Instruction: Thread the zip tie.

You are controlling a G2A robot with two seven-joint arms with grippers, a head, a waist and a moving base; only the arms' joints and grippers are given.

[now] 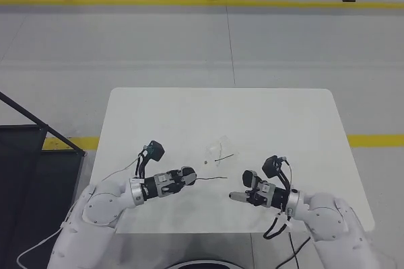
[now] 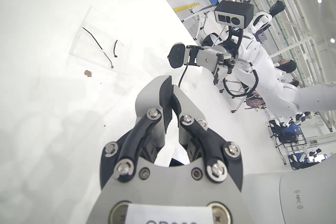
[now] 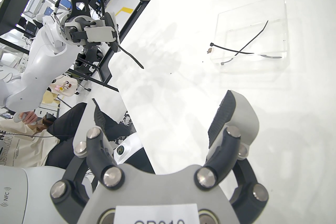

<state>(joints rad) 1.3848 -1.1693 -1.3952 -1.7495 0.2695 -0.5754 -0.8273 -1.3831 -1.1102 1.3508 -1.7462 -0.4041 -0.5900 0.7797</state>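
My left gripper (image 1: 190,177) (image 2: 171,100) is shut on one end of a black zip tie (image 1: 212,179) (image 3: 131,57). The tie's free end sticks out level toward the right arm. My right gripper (image 1: 237,187) (image 3: 162,114) stands open a short way off the tie's tip, facing it, with nothing between its fingers. In the left wrist view the tie (image 2: 182,75) runs from my fingertips toward the right gripper (image 2: 179,55). The right wrist view shows the left gripper (image 3: 114,36) pinching the tie's thick end.
A clear shallow tray (image 1: 220,149) (image 2: 78,33) (image 3: 278,12) lies mid-table beyond both grippers, holding spare black zip ties (image 3: 236,51) (image 2: 95,40). A small brown scrap (image 2: 88,73) (image 3: 209,51) sits beside it. A black frame (image 1: 13,161) stands off the table's left edge.
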